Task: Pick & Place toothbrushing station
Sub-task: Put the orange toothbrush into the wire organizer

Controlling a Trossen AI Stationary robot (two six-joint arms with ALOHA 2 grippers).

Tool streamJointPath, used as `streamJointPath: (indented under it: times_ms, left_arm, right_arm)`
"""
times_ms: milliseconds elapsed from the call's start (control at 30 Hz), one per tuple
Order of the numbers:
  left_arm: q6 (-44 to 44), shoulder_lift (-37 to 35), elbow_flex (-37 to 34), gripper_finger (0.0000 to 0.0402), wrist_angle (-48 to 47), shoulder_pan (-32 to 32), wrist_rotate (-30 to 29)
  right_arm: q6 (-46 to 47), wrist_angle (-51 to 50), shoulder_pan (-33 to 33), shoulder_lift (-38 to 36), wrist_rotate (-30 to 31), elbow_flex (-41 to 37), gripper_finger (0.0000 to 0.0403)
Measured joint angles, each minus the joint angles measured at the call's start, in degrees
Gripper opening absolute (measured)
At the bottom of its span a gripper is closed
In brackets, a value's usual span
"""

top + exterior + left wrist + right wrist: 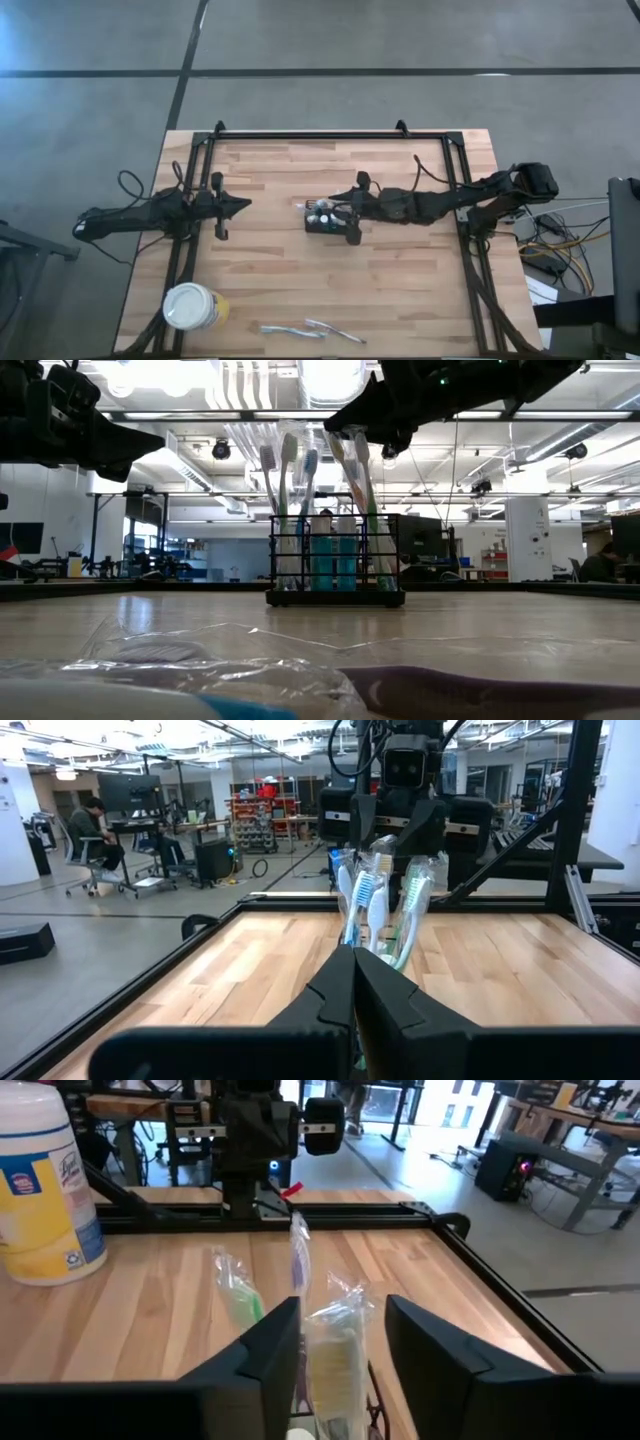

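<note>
With the right gripper (343, 214) poised partly open above the black caddy (327, 224) at the table's (400, 290) middle, closing on the tall toothbrushes (310, 510) could tip it, while the left gripper (240, 204) waits closed at the left.

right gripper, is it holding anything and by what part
Nothing is held. The right gripper is open above the toothbrushing station; the left gripper is shut and empty.
</note>
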Motion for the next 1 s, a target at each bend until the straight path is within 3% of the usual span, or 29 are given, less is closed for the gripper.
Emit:
streamJointPath:
  times_ms: [333, 533, 1000]
  left_arm:
    - [-0.1, 0.0, 0.0, 0.0007, 0.0, 0.0, 0.0]
    - [-0.1, 0.0, 0.0, 0.0007, 0.0, 0.0, 0.0]
    - [-0.2, 0.0, 0.0, 0.0007, 0.0, 0.0, 0.0]
  right_arm:
    - [-0.6, -0.3, 0.2, 0.0, -0.7, 0.0, 0.0017]
    - [0.1, -0.6, 0.7, -1.3, -0.2, -0.1, 0.0009]
    - [5.0, -5.6, 3.8, -4.0, 10.8, -1.2, 0.0008]
